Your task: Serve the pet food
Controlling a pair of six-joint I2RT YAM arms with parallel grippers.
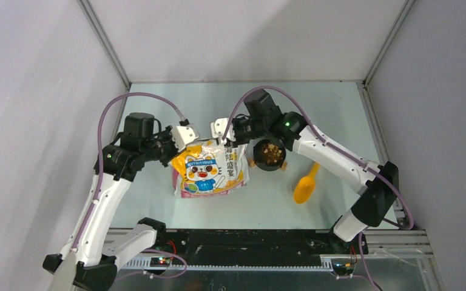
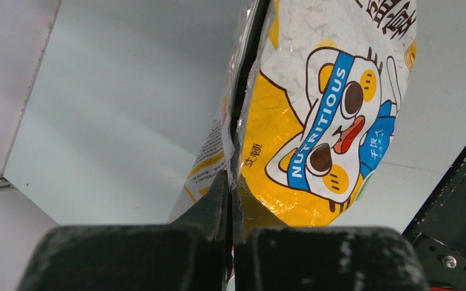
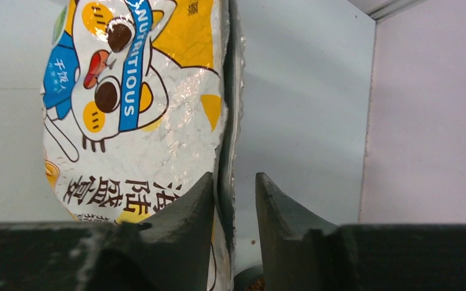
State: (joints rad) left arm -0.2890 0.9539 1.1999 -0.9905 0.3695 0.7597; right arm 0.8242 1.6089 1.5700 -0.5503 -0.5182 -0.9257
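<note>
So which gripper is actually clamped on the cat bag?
The left gripper: its jaws pinch the bag edge, while the right gripper stands open around it.

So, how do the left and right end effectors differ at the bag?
The left end effector is shut on the bag's edge; the right end effector is open, a gap beside that edge. The left is at the bag's left corner, the right at its right. Both reach its far end.

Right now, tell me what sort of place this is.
Likely a robot test cell, not a home: grey panel walls and metal posts box in the table, with a mounting rail at its near edge.
</note>
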